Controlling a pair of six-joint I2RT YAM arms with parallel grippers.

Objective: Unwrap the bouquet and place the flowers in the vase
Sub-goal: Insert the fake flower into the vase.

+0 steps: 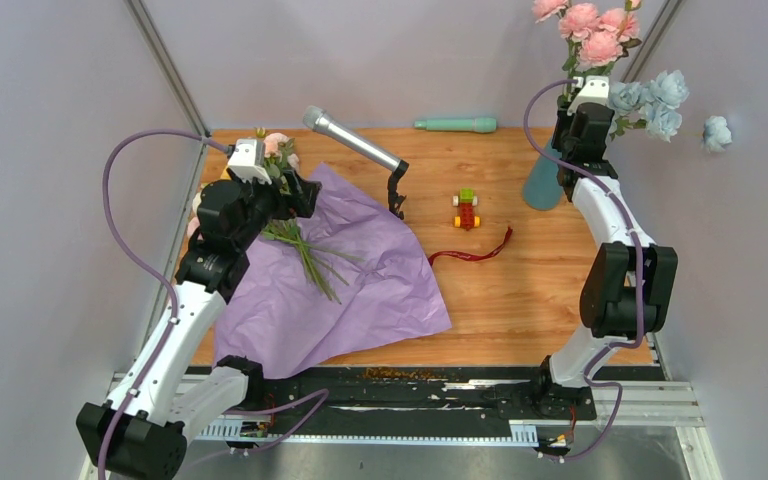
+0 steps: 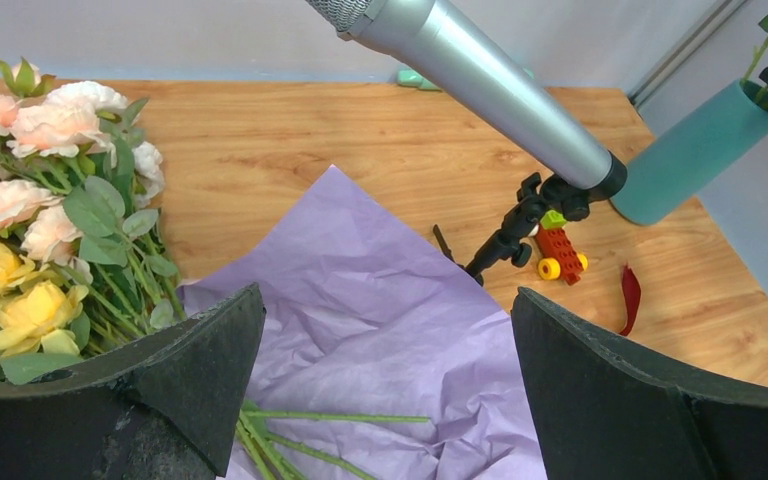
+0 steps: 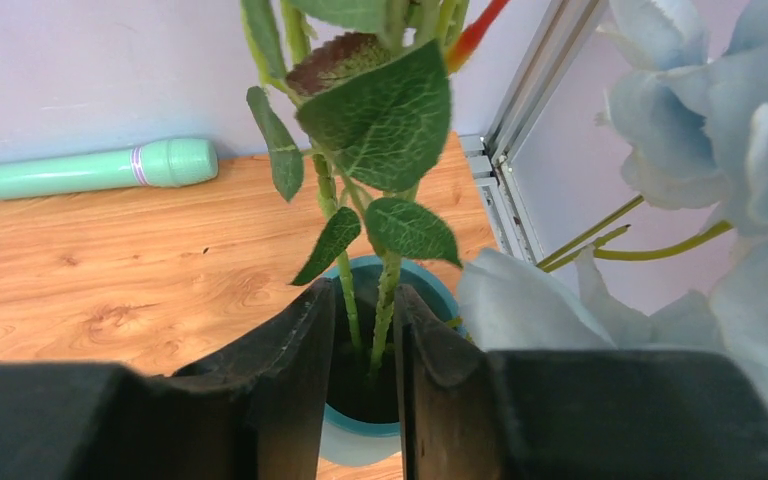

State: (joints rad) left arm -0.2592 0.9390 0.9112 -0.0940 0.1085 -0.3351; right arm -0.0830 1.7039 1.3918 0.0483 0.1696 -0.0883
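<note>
The unwrapped bouquet lies on its spread lilac paper (image 1: 370, 285) at the left: cream, peach and yellow flowers (image 2: 30, 200) with thin green stems (image 1: 307, 255). My left gripper (image 2: 388, 295) hangs open well above the paper, its left finger over the stems (image 2: 340, 417). The teal vase (image 1: 543, 180) stands at the back right with pink roses (image 1: 590, 30) rising from it. My right gripper (image 3: 365, 295) sits right over the vase mouth (image 3: 360, 440). Its jaws are slightly parted, and two leafy stems (image 3: 385, 300) stand between them.
A silver microphone (image 1: 355, 140) on a black stand leans over the paper. A small brick toy car (image 1: 467, 210) and the dark red ribbon (image 1: 475, 252) lie mid-table. A mint-green rod (image 1: 455, 124) lies at the back edge. Pale blue flowers (image 1: 655, 100) hang beside the vase.
</note>
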